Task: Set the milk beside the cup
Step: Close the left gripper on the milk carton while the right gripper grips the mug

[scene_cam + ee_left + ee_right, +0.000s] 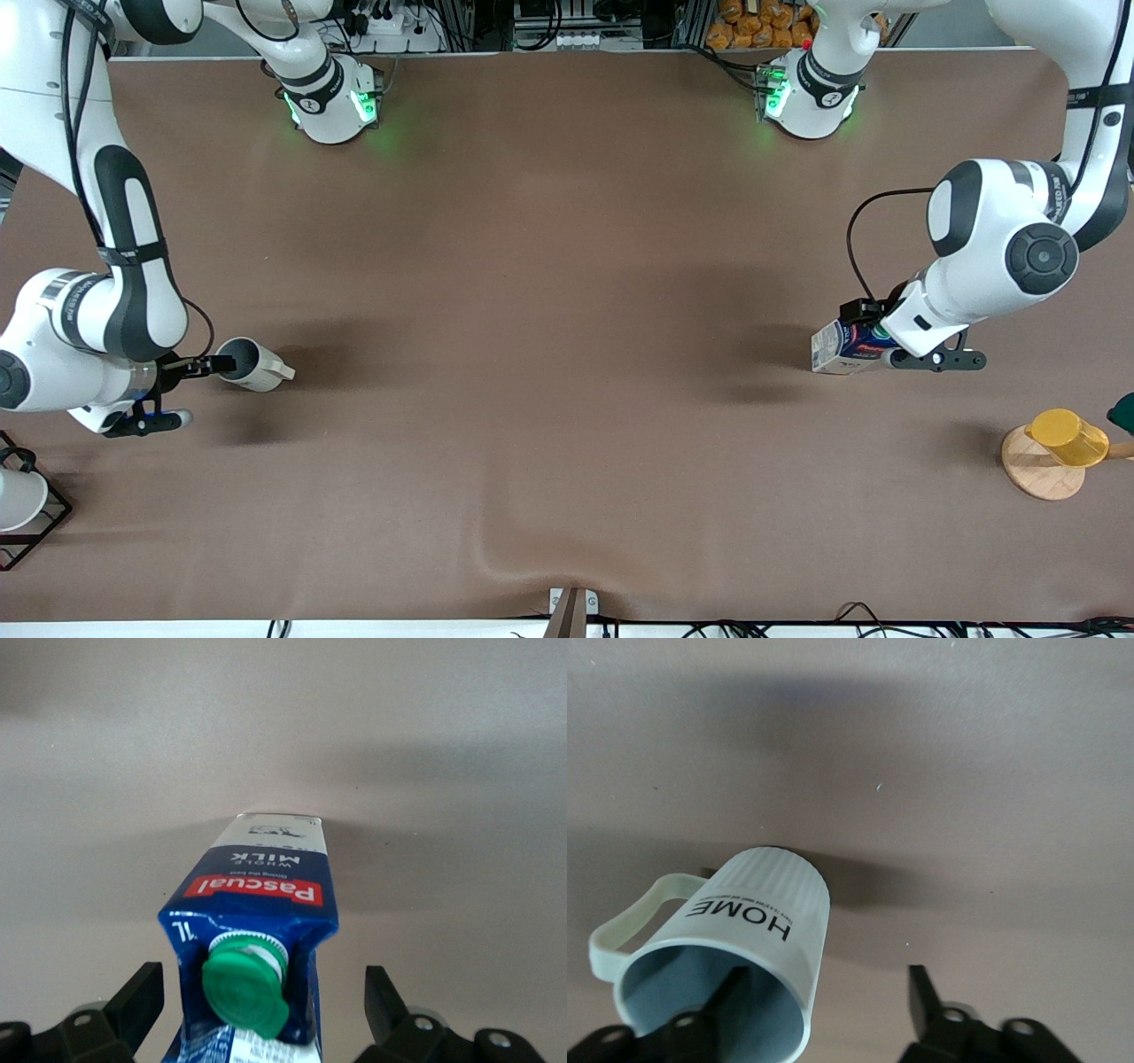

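Note:
The milk (842, 347), a blue and white carton with a red band and green cap, seems to stand on the table toward the left arm's end. My left gripper (868, 335) is open around its top; in the left wrist view the carton (257, 895) sits between the fingers (142, 997) with gaps on both sides. The off-white cup (252, 363) is toward the right arm's end. My right gripper (210, 390) is open, one finger inside the cup (757, 904), the other finger (921, 992) outside and apart from its wall.
A yellow cup (1067, 436) on a round wooden base (1036, 474) stands nearer the front camera than the milk. A white cup in a black wire frame (22, 505) sits at the right arm's end. The brown cloth has a fold (532, 554) near its front edge.

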